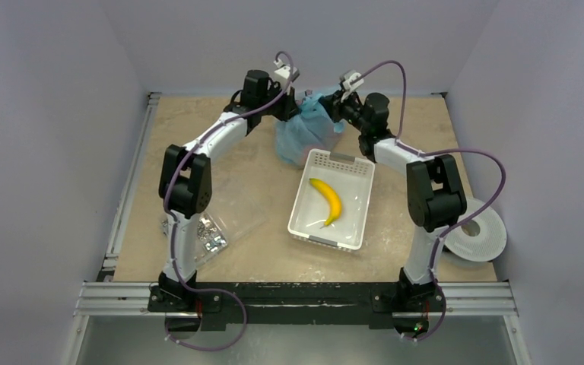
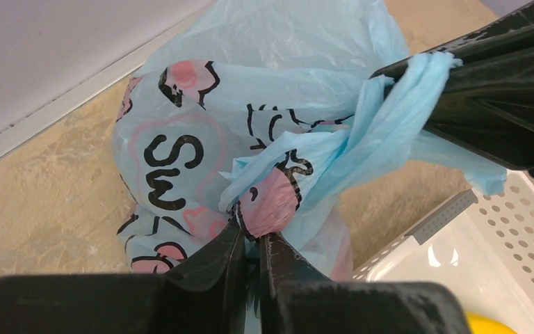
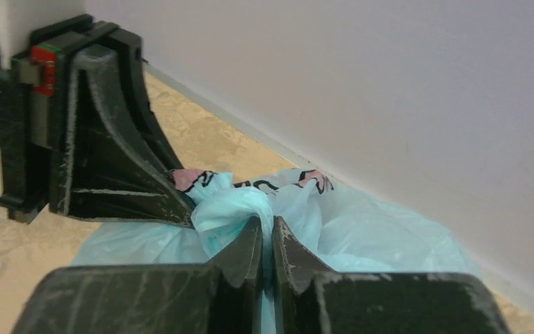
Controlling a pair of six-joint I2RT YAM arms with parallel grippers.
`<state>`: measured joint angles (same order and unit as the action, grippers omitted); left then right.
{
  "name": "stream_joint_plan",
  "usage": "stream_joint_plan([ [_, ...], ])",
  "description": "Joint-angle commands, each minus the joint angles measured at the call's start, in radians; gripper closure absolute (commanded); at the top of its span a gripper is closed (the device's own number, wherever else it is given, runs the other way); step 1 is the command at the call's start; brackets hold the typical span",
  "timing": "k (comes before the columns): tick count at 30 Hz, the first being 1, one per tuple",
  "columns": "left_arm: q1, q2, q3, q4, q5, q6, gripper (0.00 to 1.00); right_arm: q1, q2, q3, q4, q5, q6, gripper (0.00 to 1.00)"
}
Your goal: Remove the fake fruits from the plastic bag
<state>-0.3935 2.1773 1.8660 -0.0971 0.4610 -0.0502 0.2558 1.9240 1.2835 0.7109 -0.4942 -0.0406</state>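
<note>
Plastic bag [image 1: 304, 135]: light-blue, bunched at the far edge of the desk [image 1: 274, 255], just behind the white basket [image 1: 327, 242] (banana [image 1: 328, 200] inside).
Left gripper [image 2: 250, 243]: clamped on a twisted handle.
Right gripper [image 3: 268, 233]: pinched tight on another handle.

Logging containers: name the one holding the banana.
The white perforated basket, with the yellow banana inside; the blue bag and clear packet show none.

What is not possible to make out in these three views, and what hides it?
- All views: the fake fruits are hidden inside the plastic bag, which the left gripper and right gripper pinch.
- Top view: the metal bits are too small to identify.
- Left wrist view: the banana is cut off by the bottom edge.
- Top view: the white disc is partly behind the right arm.
</note>
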Motion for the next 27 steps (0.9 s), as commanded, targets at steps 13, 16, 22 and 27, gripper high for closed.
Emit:
stream_joint_plan([
  [13,0.164,-0.210,-0.477,0.816,-0.127,-0.861,1.00,-0.024,-0.100,-0.247,0.210,0.661,1.022,1.00],
  [16,0.160,-0.217,-0.518,0.860,-0.103,-0.899,0.98,-0.026,-0.097,-0.244,0.197,0.595,1.035,1.00],
  [22,0.097,-0.409,-0.523,0.407,-0.192,-0.492,0.58,-0.028,-0.103,-0.205,0.143,0.435,0.836,1.00],
  [27,-0.025,-0.524,-0.449,-0.040,-0.442,-0.129,0.47,-0.022,-0.105,-0.147,0.030,0.343,0.696,1.00],
])
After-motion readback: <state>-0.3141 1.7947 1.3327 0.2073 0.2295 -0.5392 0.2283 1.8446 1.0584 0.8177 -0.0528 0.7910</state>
